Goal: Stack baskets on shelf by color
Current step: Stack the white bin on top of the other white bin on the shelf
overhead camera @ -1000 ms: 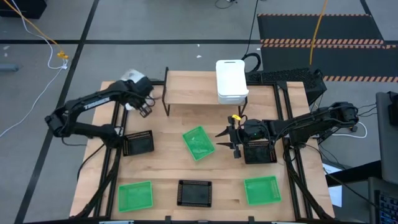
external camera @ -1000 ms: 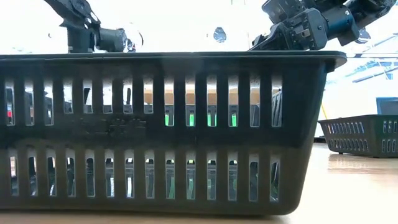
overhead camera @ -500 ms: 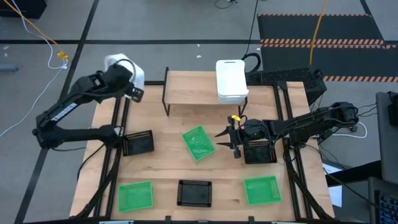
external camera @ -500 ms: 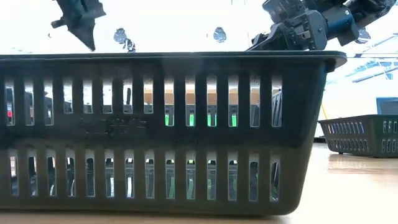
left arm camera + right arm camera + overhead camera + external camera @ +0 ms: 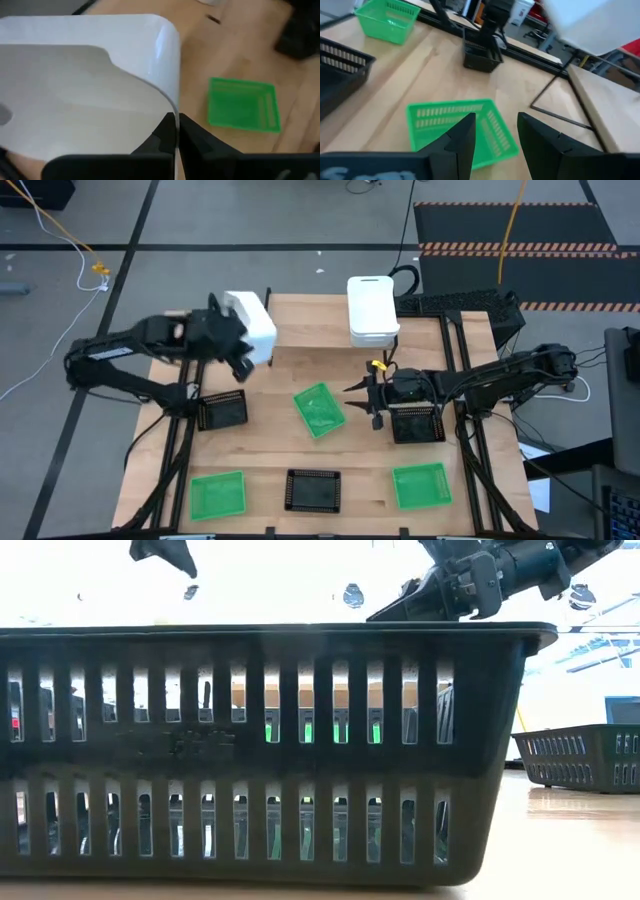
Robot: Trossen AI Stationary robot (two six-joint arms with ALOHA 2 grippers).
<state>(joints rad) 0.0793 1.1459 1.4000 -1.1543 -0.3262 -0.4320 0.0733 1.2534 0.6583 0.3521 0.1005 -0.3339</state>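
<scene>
White smooth plastic basket [image 5: 252, 326], rounded at the corners, is held in the air over the left end of the low light-wood shelf [image 5: 315, 328], tilted, its long axis running diagonally from the table's back edge toward the front right. The left gripper [image 5: 173, 131] has its two dark fingers pinched together on the basket's rim wall. At the shelf's right end sits a stack of white smooth baskets [image 5: 372, 310], long axis pointing front to back. Just in front of the shelf lies a skewed bright green mesh basket [image 5: 319, 409]. The right gripper [image 5: 495, 131] hovers beside it, fingers parted and holding nothing, above a black mesh basket [image 5: 417, 422]. Another black mesh basket [image 5: 222, 410] lies at left; along the front edge lie a green [image 5: 217, 494], a black [image 5: 313, 490] and a green [image 5: 421, 485] one.
</scene>
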